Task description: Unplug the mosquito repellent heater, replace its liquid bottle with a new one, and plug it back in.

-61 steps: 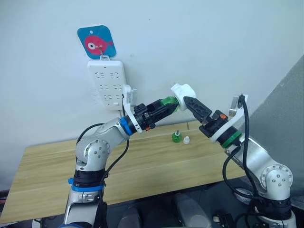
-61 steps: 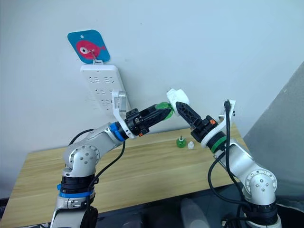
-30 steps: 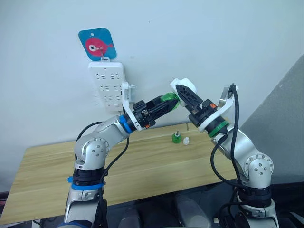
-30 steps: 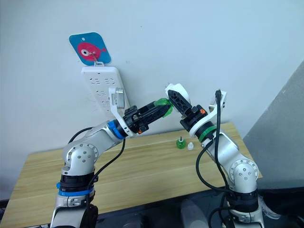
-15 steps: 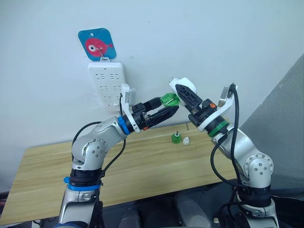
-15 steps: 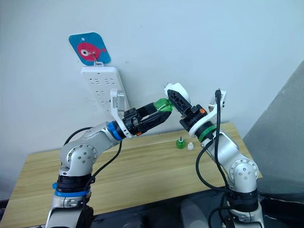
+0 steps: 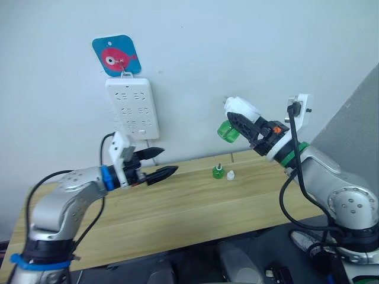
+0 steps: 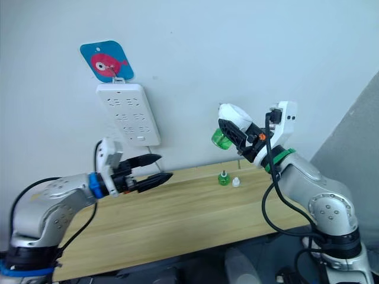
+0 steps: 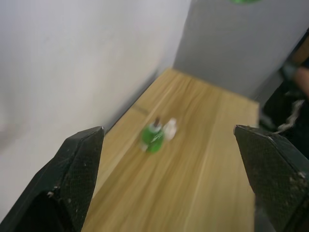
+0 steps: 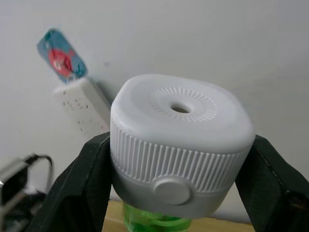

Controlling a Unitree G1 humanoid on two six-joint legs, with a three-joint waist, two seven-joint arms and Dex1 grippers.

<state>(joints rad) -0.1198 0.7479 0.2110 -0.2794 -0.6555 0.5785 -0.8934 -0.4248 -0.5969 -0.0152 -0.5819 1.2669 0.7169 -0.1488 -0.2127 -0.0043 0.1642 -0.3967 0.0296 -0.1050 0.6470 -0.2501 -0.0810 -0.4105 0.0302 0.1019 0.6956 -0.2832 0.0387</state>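
Note:
My right gripper (image 7: 237, 120) is shut on the white mosquito repellent heater (image 7: 241, 108), held in the air in front of the wall. A green liquid bottle (image 7: 226, 131) hangs from the heater's underside. In the right wrist view both black fingers (image 10: 82, 186) clamp the ribbed sides of the heater (image 10: 178, 140). My left gripper (image 7: 167, 161) hangs open with nothing in it, well above the table's left half. A second green bottle (image 7: 218, 172) stands on the table with its wick bare, a small white cap (image 7: 232, 175) beside it.
A white power strip (image 7: 131, 108) hangs on the wall under a blue fish hook plate (image 7: 115, 55), up and left of the heater. The wooden table (image 7: 177, 213) runs along the wall. A grey panel (image 7: 355, 118) stands at the right.
My left gripper has let go of the green bottle, opened and drawn back left and down over the table. The right gripper has kept the heater, bottle attached, about where it was.

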